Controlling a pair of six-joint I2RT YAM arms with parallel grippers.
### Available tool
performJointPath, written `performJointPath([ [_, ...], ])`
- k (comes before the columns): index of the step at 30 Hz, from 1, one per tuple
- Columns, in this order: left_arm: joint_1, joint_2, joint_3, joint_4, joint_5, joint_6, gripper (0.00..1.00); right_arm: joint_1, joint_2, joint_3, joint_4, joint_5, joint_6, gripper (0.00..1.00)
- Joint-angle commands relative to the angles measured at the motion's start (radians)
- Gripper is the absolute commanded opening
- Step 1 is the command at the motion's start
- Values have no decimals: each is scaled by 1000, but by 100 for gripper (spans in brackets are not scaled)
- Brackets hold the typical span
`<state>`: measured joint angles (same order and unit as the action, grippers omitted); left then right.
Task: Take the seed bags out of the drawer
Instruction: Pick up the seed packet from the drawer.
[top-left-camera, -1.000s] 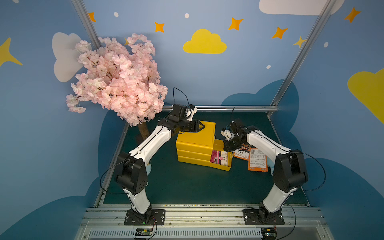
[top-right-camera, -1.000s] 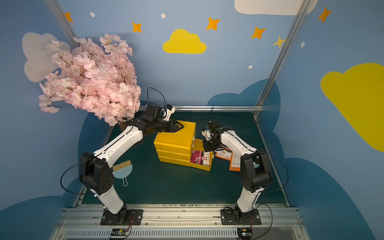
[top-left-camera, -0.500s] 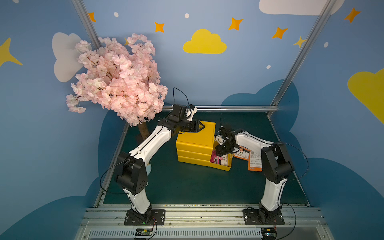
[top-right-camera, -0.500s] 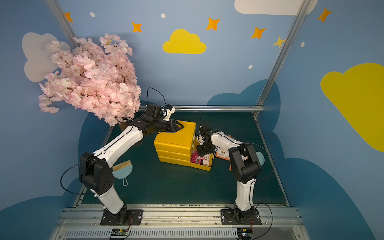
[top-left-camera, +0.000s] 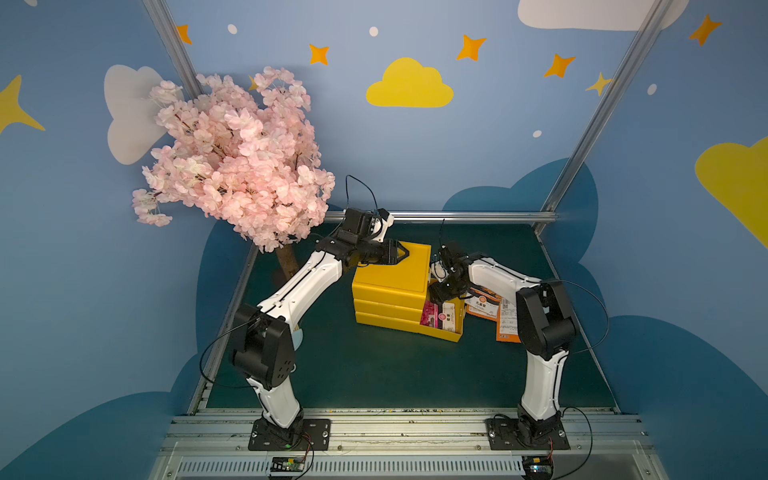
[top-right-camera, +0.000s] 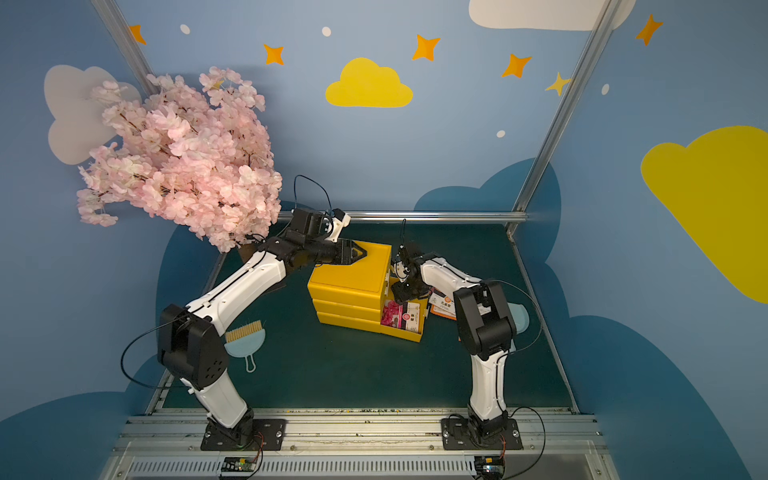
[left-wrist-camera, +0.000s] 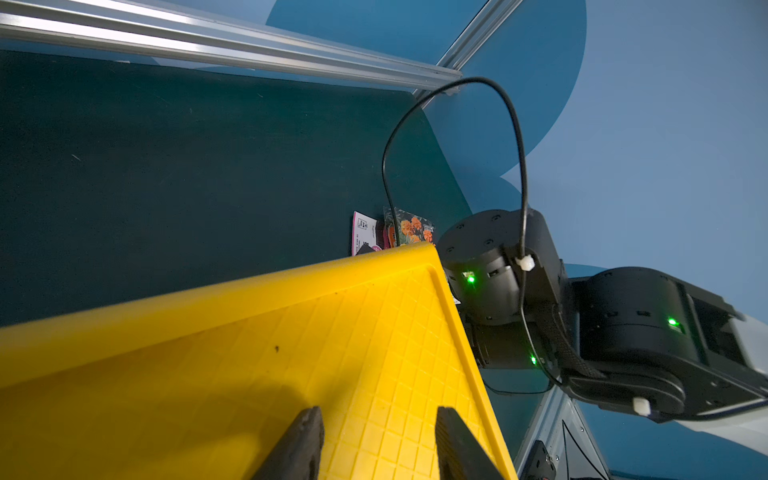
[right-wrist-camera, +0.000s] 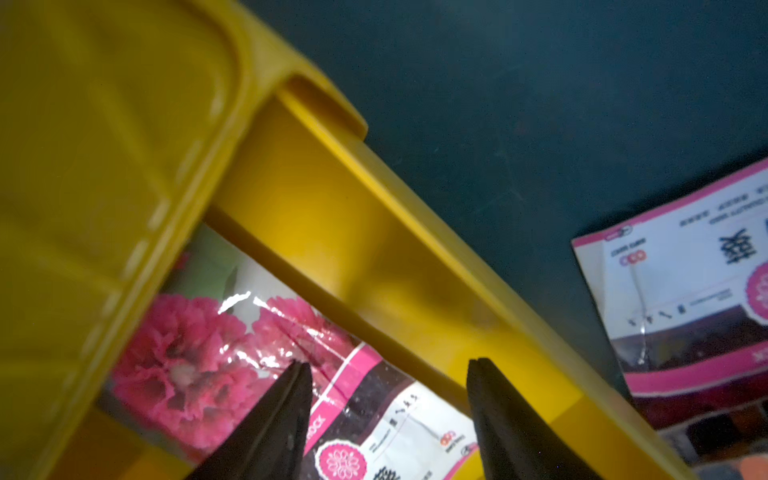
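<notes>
Plainly, one pink-flowered seed bag lies in the pulled-out bottom drawer of the yellow cabinet. The right pincer hangs just above it, jaws apart and empty. Other seed bags lie on the worktop beside the drawer. The left pincer sits over the cabinet top, jaws apart, holding nothing.

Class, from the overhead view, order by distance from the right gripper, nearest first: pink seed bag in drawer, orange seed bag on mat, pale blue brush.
1. pink seed bag, in the open drawer under the right gripper.
2. orange seed bag, on the mat alongside.
3. pale blue brush, far across the mat.
</notes>
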<state>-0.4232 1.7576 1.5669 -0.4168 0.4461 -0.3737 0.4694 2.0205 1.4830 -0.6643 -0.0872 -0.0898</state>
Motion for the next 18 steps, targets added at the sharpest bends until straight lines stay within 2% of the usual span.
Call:
performJointPath([
  [1,4,91,-91,-305,-59,-14,50,13,48,57,-38,-46,-35,67],
  [7,4,88,-96,-303,-61,-13,50,13,91,78,-79,-123,-26,68],
  [18,4,87,-97,-295,-55,-17,50,24,43,-4,-144,-236,-20,64],
])
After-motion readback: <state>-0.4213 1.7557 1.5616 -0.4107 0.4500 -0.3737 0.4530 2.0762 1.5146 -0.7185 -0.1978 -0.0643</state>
